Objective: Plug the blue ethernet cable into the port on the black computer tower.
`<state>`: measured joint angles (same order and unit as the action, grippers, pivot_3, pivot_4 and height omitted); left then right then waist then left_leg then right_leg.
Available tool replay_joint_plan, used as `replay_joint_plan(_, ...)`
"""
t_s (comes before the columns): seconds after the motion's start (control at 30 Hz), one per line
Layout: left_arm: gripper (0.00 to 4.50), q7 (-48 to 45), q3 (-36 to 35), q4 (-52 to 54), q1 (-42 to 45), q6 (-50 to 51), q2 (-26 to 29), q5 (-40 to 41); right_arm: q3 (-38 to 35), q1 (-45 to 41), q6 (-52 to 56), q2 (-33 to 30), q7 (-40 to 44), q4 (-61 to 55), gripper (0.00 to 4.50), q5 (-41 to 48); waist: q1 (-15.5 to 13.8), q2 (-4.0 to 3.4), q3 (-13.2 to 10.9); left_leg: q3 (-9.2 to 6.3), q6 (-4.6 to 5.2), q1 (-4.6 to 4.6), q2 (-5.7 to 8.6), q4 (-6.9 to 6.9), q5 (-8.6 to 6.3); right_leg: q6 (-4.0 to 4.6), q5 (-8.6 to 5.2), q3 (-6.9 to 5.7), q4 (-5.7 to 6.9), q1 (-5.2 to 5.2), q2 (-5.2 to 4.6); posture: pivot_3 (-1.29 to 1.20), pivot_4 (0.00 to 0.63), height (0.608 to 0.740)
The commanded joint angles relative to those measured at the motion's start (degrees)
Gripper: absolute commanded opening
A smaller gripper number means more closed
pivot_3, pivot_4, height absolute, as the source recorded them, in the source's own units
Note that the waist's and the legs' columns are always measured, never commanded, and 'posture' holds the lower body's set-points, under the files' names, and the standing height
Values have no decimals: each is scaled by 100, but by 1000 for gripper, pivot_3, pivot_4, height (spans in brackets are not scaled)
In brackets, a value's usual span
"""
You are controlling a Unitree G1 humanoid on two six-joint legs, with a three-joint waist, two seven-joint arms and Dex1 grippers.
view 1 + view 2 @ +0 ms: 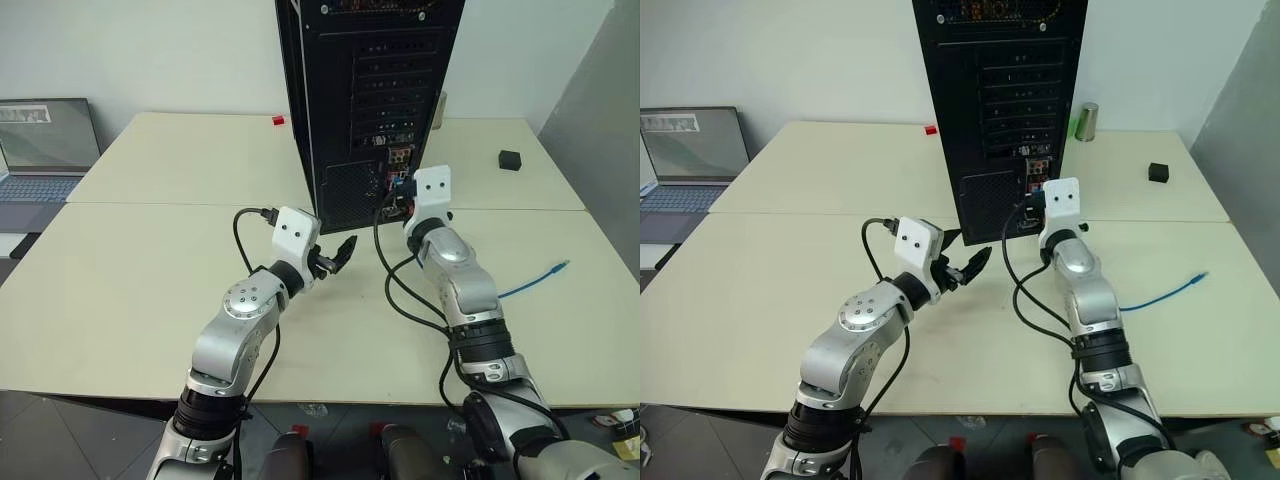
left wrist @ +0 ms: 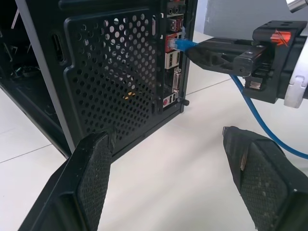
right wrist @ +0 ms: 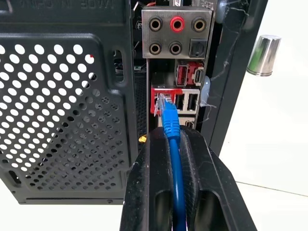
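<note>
Head camera first: the black computer tower stands upright on the cream table with its rear face toward the robot. The right pincer is right up against the connector column low on that rear face. The free end of the blue ethernet cable trails across the table off to the robot's right. The left pincer hovers just in front of the tower's lower left corner, fingers spread wide, nothing in them. There's a grey laptop on the far left, a small black box on the far right of the table, and a metal cup behind the tower.

Left wrist view: the two fingers stand well apart over bare table, with the mesh vent ahead. The right pincer holds the cable's plug at the red-framed port.

Right wrist view: fingers pressed together on the blue cable, plug tip touching the port; can't tell if it's fully seated.
</note>
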<state>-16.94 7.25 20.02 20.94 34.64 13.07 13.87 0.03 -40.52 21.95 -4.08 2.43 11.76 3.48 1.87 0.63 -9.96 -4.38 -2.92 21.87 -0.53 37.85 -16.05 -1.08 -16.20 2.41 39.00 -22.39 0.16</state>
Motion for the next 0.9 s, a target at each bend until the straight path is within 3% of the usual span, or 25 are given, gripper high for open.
replay_joint_plan(0.03,3741,-8,-60,258,54,-33,-7,0,-81,-228,35,9,-7,-14,0,18,2,0,0,0,0,0,0,0,0,0,0,1,0,0,0,0,150,740)
replay_joint_plan(0.9,3741,-11,-68,273,77,-44,-7,-13,-77,-768,192,141,34,307,0,51,138,-1,-1,2,0,-2,-8,-1,0,0,0,7,3,-7,0,0,150,740)
